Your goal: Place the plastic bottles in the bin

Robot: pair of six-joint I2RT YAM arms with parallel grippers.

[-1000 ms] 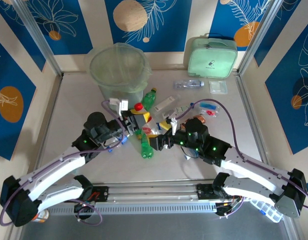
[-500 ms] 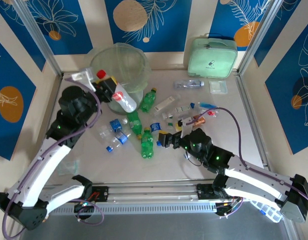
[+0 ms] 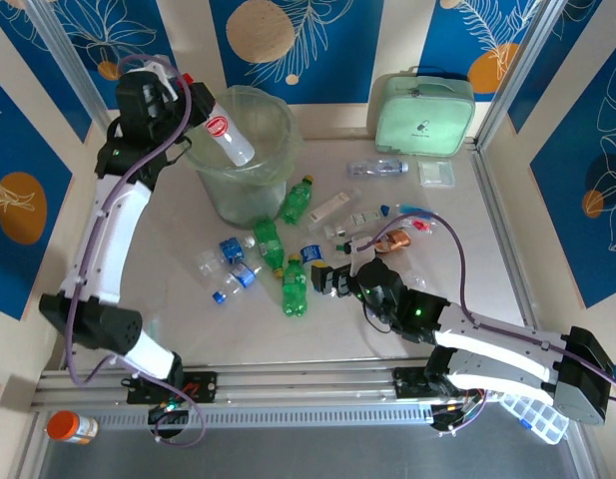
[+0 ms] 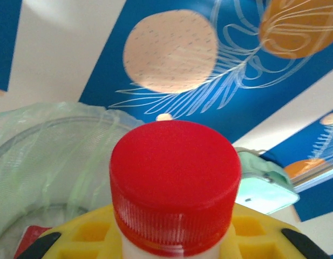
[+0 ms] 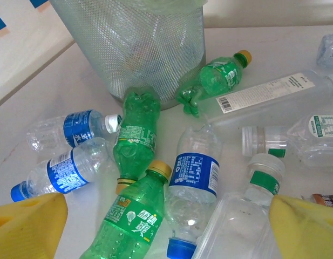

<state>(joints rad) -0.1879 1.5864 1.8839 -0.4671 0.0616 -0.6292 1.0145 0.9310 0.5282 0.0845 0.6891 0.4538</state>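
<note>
Top view: the left hand (image 3: 193, 97), clamped on a white red-capped plastic bottle (image 3: 228, 140), holds it tilted over the mouth of the round translucent bin lined with a pale green bag (image 3: 228, 195). About a dozen small bottles (image 3: 294, 289), green or crumpled clear, lie on the pale surface (image 3: 158, 299) in front of the bin, so most of the job looks undone. The right hand (image 3: 332, 279), jaws wide apart, hovers among them.

Left wrist view: a ridged red cap (image 4: 174, 183) sits between yellow pads (image 4: 90, 232), with the bin beyond.

Right wrist view: glossy green bottles (image 5: 135, 218) and blue-labelled clear ones (image 5: 193, 181) lie at the foot of the bin's mesh-textured wall.
</note>
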